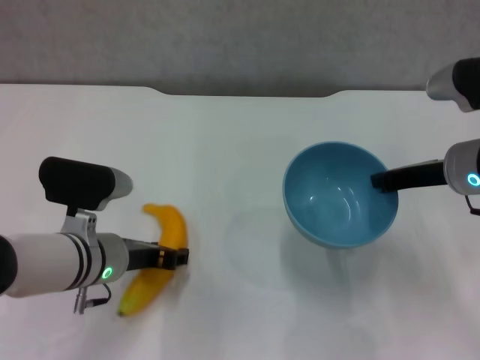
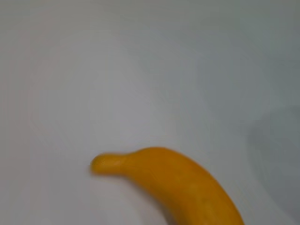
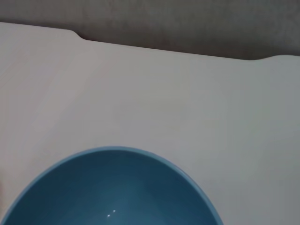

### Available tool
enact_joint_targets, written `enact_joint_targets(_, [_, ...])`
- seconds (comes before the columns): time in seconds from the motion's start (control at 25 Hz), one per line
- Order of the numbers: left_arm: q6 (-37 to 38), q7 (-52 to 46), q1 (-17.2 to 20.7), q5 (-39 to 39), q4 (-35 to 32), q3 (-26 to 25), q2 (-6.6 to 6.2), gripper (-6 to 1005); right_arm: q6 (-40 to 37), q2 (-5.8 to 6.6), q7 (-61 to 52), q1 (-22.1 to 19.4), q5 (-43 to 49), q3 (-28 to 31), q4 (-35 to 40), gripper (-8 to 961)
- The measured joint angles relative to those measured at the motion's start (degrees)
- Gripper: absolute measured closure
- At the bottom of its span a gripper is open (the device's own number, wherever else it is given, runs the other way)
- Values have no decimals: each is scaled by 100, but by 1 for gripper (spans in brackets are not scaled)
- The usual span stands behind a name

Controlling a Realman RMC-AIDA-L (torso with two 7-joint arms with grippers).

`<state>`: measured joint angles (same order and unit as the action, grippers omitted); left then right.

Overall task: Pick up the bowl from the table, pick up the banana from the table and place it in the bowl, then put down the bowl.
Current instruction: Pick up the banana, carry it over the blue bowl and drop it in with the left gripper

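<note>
The light blue bowl [image 1: 339,196] hangs a little above the white table [image 1: 225,150], right of centre, with a faint shadow below it to the left. My right gripper [image 1: 381,181] is shut on its right rim, one finger inside the bowl. The right wrist view shows the bowl's inside [image 3: 112,192]. The yellow banana [image 1: 159,255] lies at the front left. My left gripper [image 1: 169,257] is still wide open and closing across its middle, with dark fingers on both sides. The left wrist view shows the banana's stem end [image 2: 168,180] close up.
The table's far edge has a shallow notch [image 1: 247,94], also seen in the right wrist view [image 3: 164,49], with a grey wall behind it. Bare white tabletop lies between the banana and the bowl.
</note>
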<state>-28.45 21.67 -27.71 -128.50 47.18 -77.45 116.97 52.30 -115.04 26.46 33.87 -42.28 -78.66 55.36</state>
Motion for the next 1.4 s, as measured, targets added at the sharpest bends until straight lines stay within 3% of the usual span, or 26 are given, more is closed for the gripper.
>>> enact_joint_targets(0.04, [29,3,14,18,26,-20,-1,207,0,-1,2,-11,0,0,-13,904])
enact_joint_targets(0.24, [314,41,258,119,362,-71,-16,419,-1,-1,17,-38,5,-6,-83,902])
enact_joint_targets(0.48, [476,258,1042,165,1818,-242,-41,497,-9,-1,18,9,-2,-29,-272,900])
enact_joint_targets(0.68, [397,667,1255,672,2583,-384,-51,487,-76,-29,22,198,-94,-195,-565,898])
enact_joint_targets(0.88, [55,1415,1474,1648,3269,-449,-52,476,-129,-36,25,423,-520,-717,-808,896])
enact_joint_targets(1.04, [34,2048,1527,2321,3410,-414,-28,468,-176,-39,25,559,-790,-866,-845,895])
enact_joint_targets(1.4, [59,3126,1346,3585,2929,-259,-10,449,-299,-37,26,865,-1391,-1269,-1047,891])
